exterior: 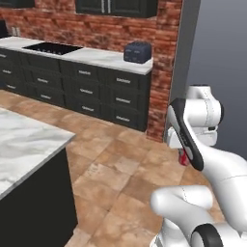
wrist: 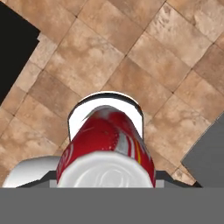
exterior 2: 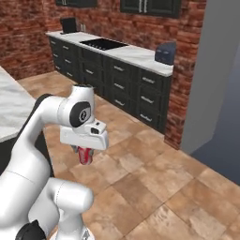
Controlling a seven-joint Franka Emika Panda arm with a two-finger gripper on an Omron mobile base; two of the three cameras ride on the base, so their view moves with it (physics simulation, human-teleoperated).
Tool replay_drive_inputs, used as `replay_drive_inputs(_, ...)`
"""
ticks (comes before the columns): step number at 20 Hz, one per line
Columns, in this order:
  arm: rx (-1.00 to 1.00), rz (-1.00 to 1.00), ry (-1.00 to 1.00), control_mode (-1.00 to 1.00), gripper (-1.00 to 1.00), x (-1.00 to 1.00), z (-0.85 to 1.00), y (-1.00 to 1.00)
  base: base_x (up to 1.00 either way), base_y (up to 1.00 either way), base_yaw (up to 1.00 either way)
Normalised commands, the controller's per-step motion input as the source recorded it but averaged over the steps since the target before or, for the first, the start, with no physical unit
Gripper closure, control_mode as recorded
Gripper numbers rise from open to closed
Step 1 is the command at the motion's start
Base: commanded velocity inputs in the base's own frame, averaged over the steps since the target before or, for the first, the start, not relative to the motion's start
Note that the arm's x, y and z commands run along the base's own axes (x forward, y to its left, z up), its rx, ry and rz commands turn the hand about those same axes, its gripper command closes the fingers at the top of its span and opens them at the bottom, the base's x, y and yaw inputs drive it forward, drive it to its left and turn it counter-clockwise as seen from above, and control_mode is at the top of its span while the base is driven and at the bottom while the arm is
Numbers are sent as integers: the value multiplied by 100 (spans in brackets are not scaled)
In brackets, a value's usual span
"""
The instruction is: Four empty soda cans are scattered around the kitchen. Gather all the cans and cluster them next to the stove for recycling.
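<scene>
My gripper [exterior 2: 85, 151] is shut on a red soda can [exterior 2: 86, 156] with a silver top, carried above the tiled floor. The hand view looks down along this soda can [wrist: 107, 146], whose silver end lies close to the camera, between the fingers. A sliver of the red soda can [exterior: 183, 157] peeks from behind the arm in the left base view. The stove [exterior: 52, 48], a flat black cooktop, is set into the white counter along the brick wall, far ahead to the left. The right base view has this stove [exterior 2: 104, 44] at the back.
A dark toaster [exterior: 138, 51] stands on the counter's right end. Dark drawer cabinets [exterior: 87, 89] run beneath the counter. A marble-topped island [exterior: 24, 140] stands close on the left. A grey wall panel [exterior 2: 215, 79] rises on the right. Open tiled floor [exterior 2: 154, 178] lies ahead.
</scene>
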Motion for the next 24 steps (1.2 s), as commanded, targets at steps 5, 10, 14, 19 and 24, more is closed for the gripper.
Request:
replay_drive_inputs(5,0,0,0,100,100,0,0,0,100,-66,0)
replay_drive_inputs(10,0,0,0,100,100,0,0,0,100,-58,0)
replay_drive_inputs(14,0,0,0,100,100,0,0,0,100,-35,10)
replay_drive_inputs(19,0,0,0,100,100,0,0,0,100,-12,43)
replay_drive_inputs(24,0,0,0,100,100,0,0,0,100,-5,60)
